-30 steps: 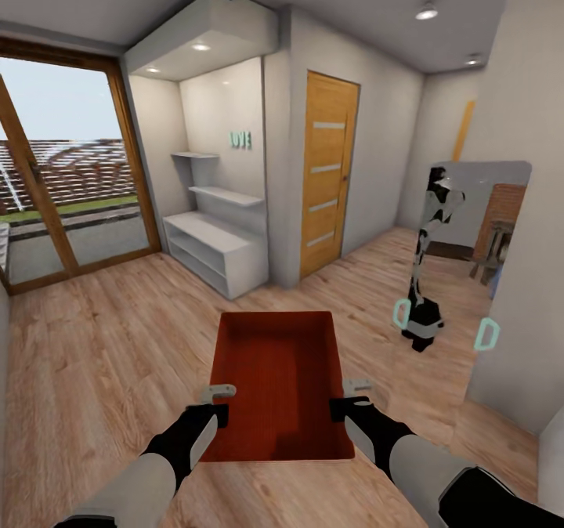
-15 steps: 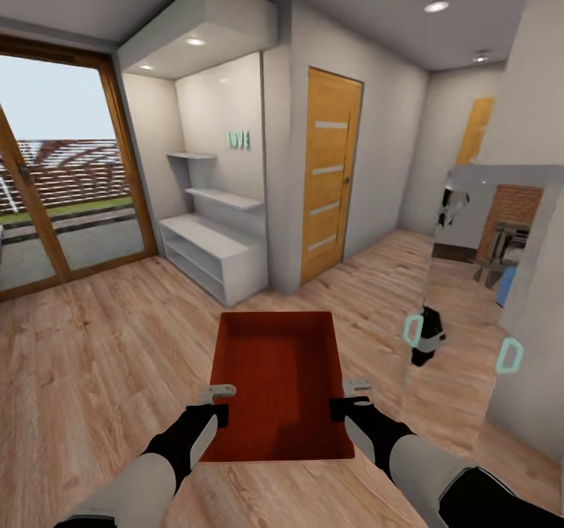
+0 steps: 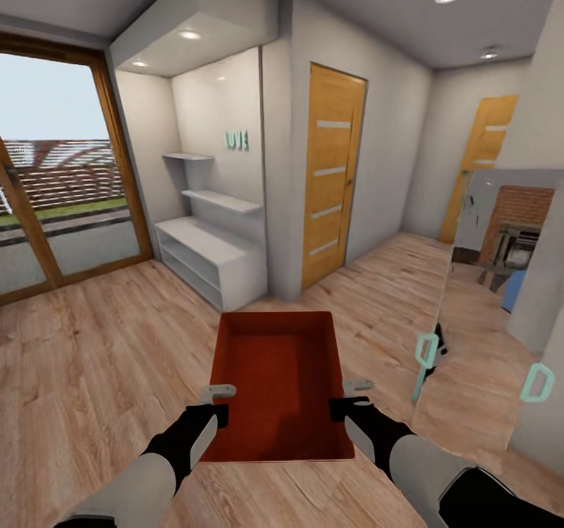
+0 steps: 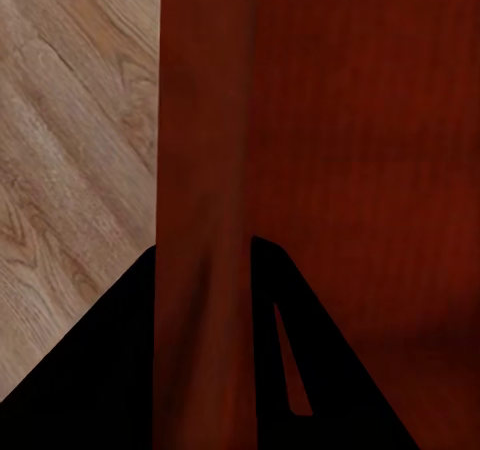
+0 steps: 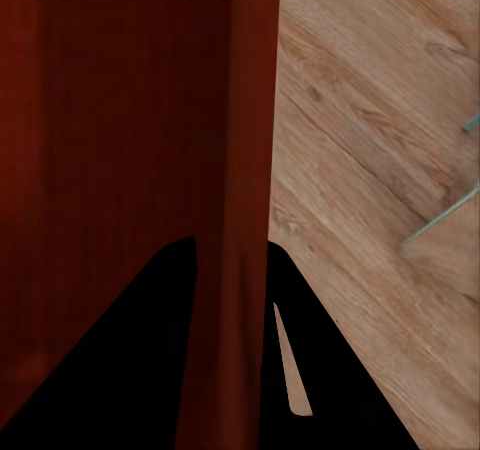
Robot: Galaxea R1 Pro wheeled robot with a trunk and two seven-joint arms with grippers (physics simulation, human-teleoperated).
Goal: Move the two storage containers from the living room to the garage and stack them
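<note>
Ahead, honey-wood door [image 3: 333, 175] and white shelves [image 3: 211, 238] stand past the container [image 3: 278, 371], clamped by left gripper [image 3: 218, 403] and right gripper [image 3: 352, 396].

Left gripper [image 3: 219, 404], right gripper [image 3: 349, 397] apparently clamped.

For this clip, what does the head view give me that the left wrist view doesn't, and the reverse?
Head view alone: the room ahead, with the honey-wood door, white shelving, glass patio door, and both pincers, left and right, on opposite side walls of the storage container. Left wrist view alone: the close-up of the container's wall running between that pincer's dark fingers. Both share the red-orange container and the wood-plank floor.
</note>
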